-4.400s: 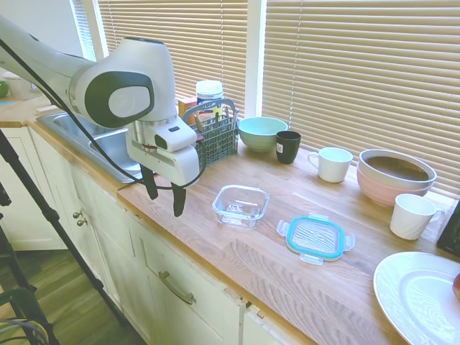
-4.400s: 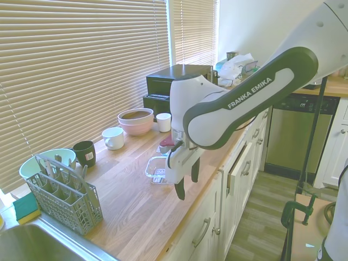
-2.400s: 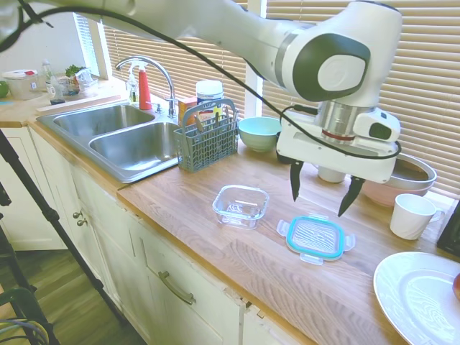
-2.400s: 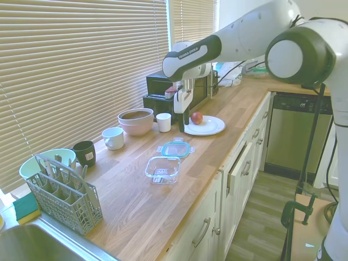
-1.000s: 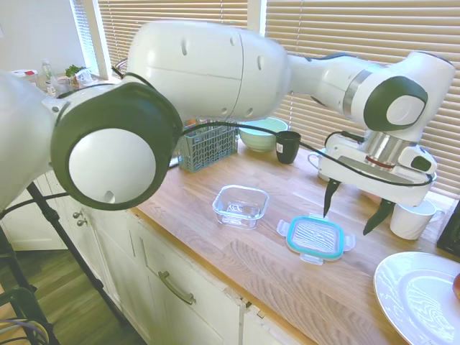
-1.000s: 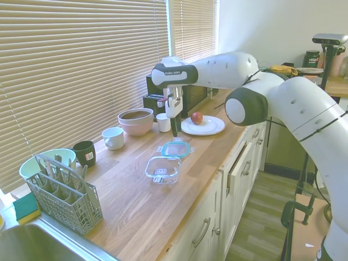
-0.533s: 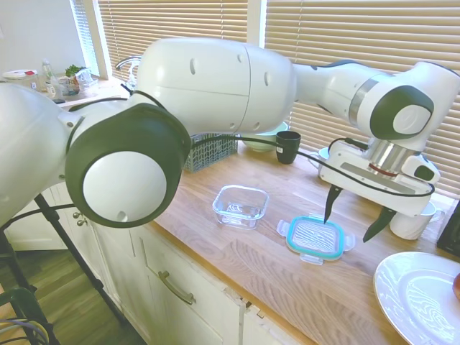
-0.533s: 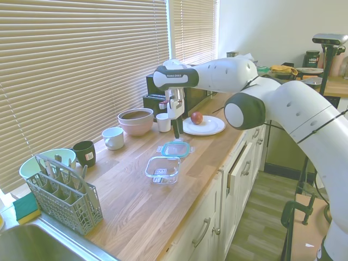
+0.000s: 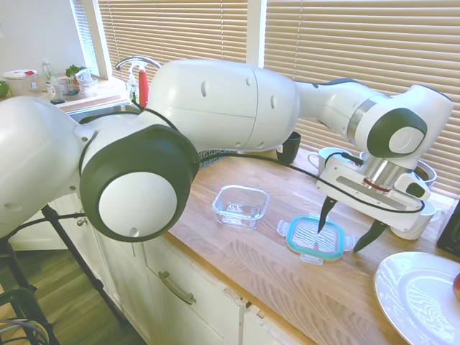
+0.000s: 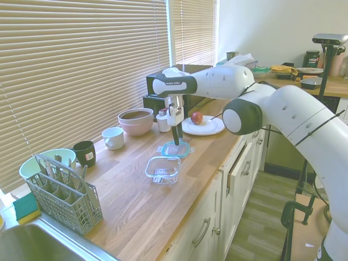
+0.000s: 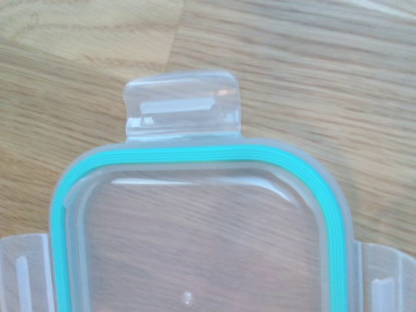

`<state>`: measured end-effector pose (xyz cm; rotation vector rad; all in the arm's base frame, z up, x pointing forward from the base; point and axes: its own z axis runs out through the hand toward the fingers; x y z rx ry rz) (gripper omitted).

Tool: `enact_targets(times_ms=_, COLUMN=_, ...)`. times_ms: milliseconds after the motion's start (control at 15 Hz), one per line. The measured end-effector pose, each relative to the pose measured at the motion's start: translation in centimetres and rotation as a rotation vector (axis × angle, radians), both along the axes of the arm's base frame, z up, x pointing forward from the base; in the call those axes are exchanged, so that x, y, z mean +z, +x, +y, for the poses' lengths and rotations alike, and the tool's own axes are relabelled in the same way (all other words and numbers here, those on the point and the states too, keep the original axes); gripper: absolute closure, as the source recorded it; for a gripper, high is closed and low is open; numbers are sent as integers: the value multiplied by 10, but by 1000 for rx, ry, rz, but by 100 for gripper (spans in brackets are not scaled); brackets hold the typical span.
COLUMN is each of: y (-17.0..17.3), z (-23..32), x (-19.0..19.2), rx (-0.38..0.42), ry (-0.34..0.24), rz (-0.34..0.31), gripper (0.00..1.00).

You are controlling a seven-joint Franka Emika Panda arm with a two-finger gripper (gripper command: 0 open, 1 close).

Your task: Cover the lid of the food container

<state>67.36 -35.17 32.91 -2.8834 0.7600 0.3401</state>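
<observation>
The lid point(image 11: 195, 247) is smooth clear plastic, slightly frosted at its snap tabs, with a matt teal seal. The food container point(image 9: 240, 206) looks like glossy clear glass. The table point(image 9: 237, 259) is oiled wood with visible grain. At the lid's 3 o'clock, a white plate point(image 9: 417, 298) shines like glazed ceramic.
</observation>
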Motion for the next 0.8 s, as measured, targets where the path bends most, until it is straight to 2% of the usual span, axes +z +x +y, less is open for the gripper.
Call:
enact_targets(times_ms=333, y=2, z=0, x=-1, rx=5, ry=8, rz=3, gripper=0)
enact_targets(times_ms=400, y=3, z=2, x=-1, rx=8, ry=9, rz=3, gripper=100)
enact_targets(times_ms=800, y=6, z=9, x=-1, rx=18, ry=1, rz=11, gripper=100)
